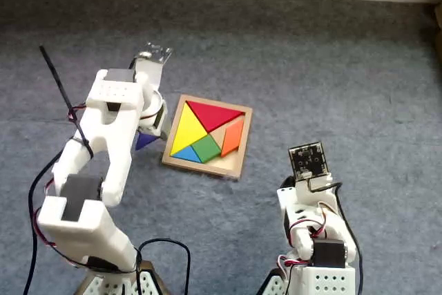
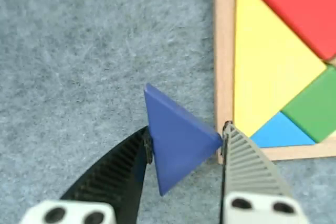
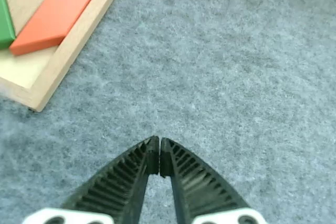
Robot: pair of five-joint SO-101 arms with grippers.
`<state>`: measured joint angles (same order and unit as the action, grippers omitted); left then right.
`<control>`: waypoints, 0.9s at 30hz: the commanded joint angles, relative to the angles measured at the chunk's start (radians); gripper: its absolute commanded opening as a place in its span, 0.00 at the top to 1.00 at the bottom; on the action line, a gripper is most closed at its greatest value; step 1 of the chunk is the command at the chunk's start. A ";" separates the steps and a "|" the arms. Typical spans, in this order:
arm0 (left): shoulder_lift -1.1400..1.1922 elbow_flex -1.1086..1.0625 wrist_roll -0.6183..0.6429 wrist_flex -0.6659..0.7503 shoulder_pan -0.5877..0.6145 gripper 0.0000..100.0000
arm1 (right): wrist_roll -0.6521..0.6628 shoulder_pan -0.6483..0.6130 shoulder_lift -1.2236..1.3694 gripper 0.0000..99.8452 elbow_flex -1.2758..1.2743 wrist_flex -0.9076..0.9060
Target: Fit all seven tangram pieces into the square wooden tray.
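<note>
beside tray [image 2: 224, 51], left gripper [image 2: 187, 135] seemingly pinching blue triangle [image 2: 170, 124]

The high camera is looking steeply down on the grey carpeted table [image 1: 359, 67] from well above. Both wrist cameras are hovering close, facing downward, each catching a different near corner of the square wooden tray [image 1: 221, 168].

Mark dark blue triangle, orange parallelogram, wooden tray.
dark blue triangle [image 2: 176, 140], left wrist view, middle of top face
orange parallelogram [image 3: 55, 17], right wrist view, centre of face
wooden tray [image 2: 224, 51], left wrist view, side rim
</note>
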<state>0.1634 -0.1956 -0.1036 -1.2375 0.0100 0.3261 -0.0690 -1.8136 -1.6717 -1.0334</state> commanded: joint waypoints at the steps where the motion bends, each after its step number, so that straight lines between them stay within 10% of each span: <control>1: -0.088 0.013 -0.011 -0.020 -0.104 0.83 | -0.002 0.019 0.004 0.98 -0.151 0.015; 14: -0.074 0.015 -0.084 -0.009 -0.469 0.83 | -0.002 0.019 0.004 0.98 -0.151 0.016; 27: 0.205 0.202 -0.089 -0.077 -0.535 0.80 | -0.002 0.019 0.004 0.98 -0.151 0.018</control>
<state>0.3659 -0.0683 -0.1818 -1.2651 -0.4795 0.3261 -0.0690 -1.8136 -1.6717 -1.0334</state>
